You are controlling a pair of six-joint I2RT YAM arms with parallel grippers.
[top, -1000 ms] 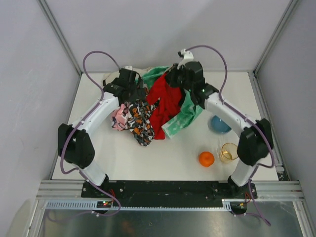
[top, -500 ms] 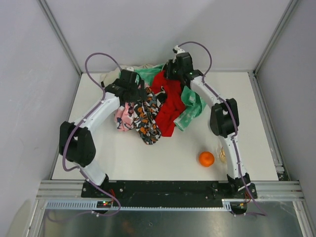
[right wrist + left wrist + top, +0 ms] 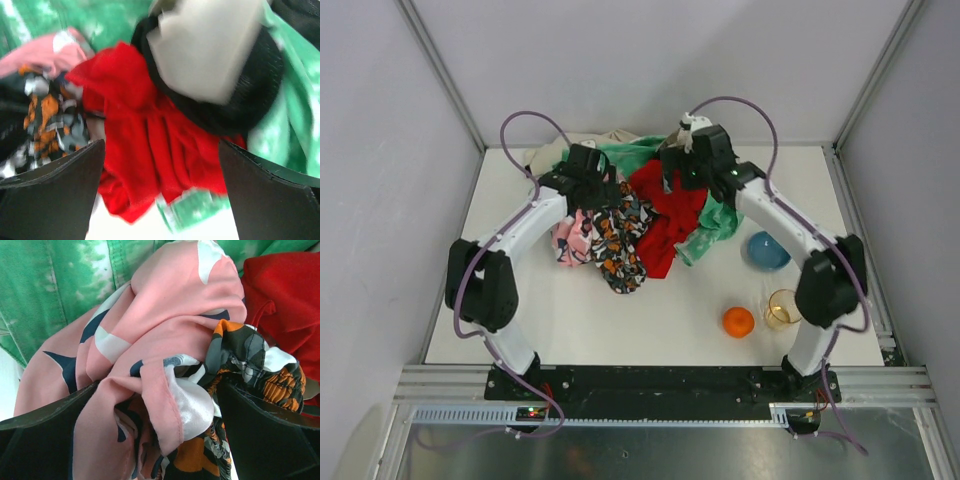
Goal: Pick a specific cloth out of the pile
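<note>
The red cloth (image 3: pixel 670 215) lies loose on the pile (image 3: pixel 620 225), between the green mottled cloth (image 3: pixel 710 222) and the black cloth with orange print (image 3: pixel 616 245). My right gripper (image 3: pixel 678 178) hovers over the cloth's far end with its jaws wide apart. In the right wrist view the red cloth (image 3: pixel 135 100) hangs below the open gripper (image 3: pixel 161 145), untouched by either finger. My left gripper (image 3: pixel 605 190) is open over the pile's left side. A pink fold (image 3: pixel 165 340) and black-orange fabric (image 3: pixel 250 360) bulge between its spread fingers (image 3: pixel 45 440).
A blue bowl (image 3: pixel 767 250), a clear amber cup (image 3: pixel 784 308) and an orange (image 3: pixel 739 321) stand to the right front of the pile. A beige cloth (image 3: pixel 558 150) lies at the back left. Grey walls close in the white table (image 3: pixel 520 320).
My right gripper has opened and let go of the red cloth, which has dropped and spread onto the pile. The right arm swung about; the left arm barely moved.
</note>
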